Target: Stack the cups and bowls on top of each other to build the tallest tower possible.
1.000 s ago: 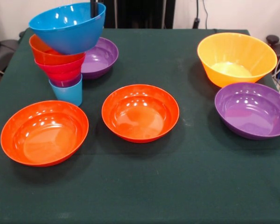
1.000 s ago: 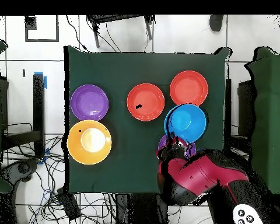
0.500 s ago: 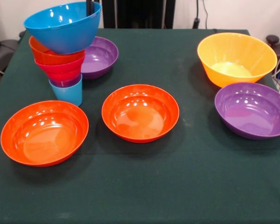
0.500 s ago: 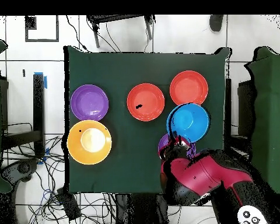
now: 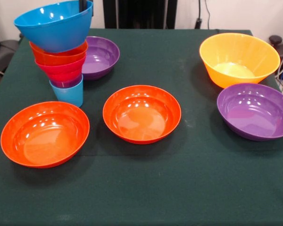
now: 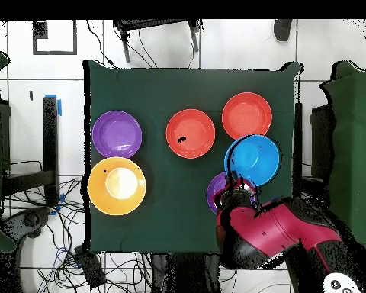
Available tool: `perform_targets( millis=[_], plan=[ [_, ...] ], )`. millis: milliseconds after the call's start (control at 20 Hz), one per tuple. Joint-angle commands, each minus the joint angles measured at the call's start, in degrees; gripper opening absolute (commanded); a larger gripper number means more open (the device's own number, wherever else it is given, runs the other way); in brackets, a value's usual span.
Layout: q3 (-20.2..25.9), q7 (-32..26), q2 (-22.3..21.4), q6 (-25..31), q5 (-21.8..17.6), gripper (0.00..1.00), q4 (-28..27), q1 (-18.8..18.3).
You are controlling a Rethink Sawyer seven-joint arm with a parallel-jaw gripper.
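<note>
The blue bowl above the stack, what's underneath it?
Under the blue bowl sit an orange bowl, a red one, a purple cup's rim and a light blue cup. Their insides are covered.

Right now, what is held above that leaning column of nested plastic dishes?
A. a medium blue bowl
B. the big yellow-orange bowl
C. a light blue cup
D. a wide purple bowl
A: the glossy medium blue plastic bowl is held above the column, tilted, with a small orange bowl just beneath and the light blue cup lowest.
</note>
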Motion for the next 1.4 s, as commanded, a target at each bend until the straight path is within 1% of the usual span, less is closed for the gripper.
perform_targets(
  millis=[50,450,700,850,1000,1200,1300,1400],
  plan=[
    [2.72,-10.74,0.64,6.66,0.01,0.0,0.85,1.15],
    [0.61,-6.93,0.78,5.34,-2.82,0.0,0.78,3.17],
    [-1.56,-3.89,0.66,3.56,-6.17,0.0,0.3,5.07],
    [-3.77,-0.48,0.13,2.95,-8.57,0.0,-0.23,8.02],
    [-5.18,0.59,-0.44,2.03,-10.2,0.0,-0.25,8.58],
    [-6.36,0.79,-0.52,1.25,-11.4,0.0,-0.59,9.1],
    [-6.74,0.65,-0.56,0.93,-11.67,0.0,-0.57,9.22],
    [-6.41,-0.28,-0.58,0.97,-11.07,0.0,-0.38,8.7]
  ],
)
